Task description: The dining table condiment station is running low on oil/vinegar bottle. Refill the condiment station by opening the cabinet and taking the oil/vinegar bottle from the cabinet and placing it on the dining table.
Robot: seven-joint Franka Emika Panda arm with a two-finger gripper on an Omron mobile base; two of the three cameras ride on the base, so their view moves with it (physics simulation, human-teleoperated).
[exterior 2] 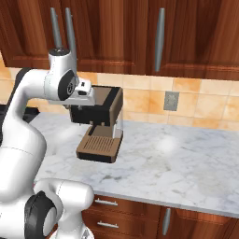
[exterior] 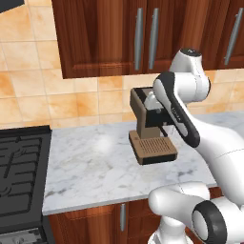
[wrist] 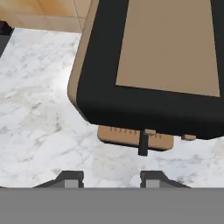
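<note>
Marble counter fills the near ground, with a brown coffee machine standing on it. In the hand view the gripper hangs above this machine, its two fingertips apart and holding nothing. The left base view shows the black stove best; only the right one shows a wall socket. Behind, the cabinet is closed, its long silver handles upright, its top cut off.
</note>
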